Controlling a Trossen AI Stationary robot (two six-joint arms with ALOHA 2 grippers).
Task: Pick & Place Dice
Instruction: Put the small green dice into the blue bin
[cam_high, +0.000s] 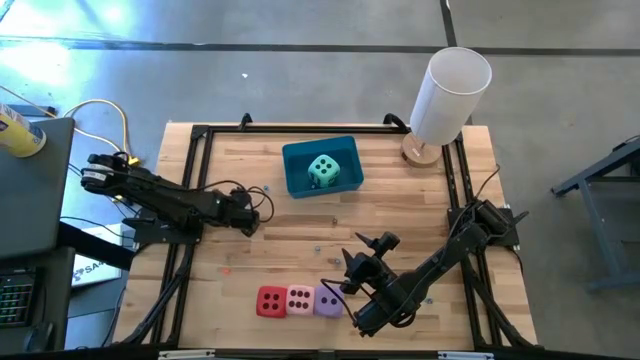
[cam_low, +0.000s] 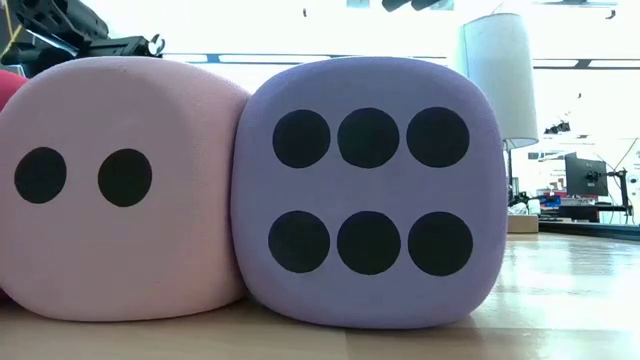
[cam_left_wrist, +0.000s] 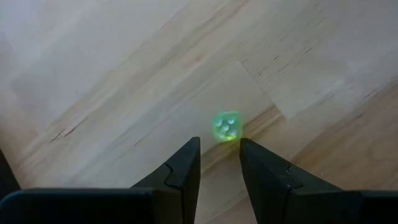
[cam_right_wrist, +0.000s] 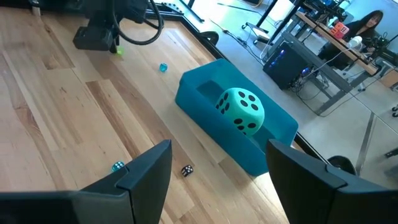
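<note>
The teal-green die (cam_high: 322, 171) sits inside the blue bin (cam_high: 296, 178). The red die (cam_high: 271, 301), pink die (cam_high: 300, 299) and purple die (cam_high: 328, 300) stand touching in a row on the bench (cam_high: 400, 210). Just beside the purple die, the right hand (cam_high: 350, 272) is open and empty. The left hand (cam_high: 238, 210) is slightly open over a tiny green die (cam_left_wrist: 226, 126).

White cylinder lamp (cam_high: 450, 95) stood at table's (cam_high: 240, 250) far right corner. Tiny green die (cam_left_wrist: 226, 126), small blue die (cam_right_wrist: 163, 67) & black die (cam_right_wrist: 186, 170) lay on wood. Person (cam_right_wrist: 367, 25) sat at desk in bkgd.

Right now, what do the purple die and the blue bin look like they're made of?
Purple die: probably soft foam, given its matte, faintly grainy skin and rounded corners. Blue bin: likely moulded plastic, given its smooth, even-coloured walls; the material isn't certain.
</note>
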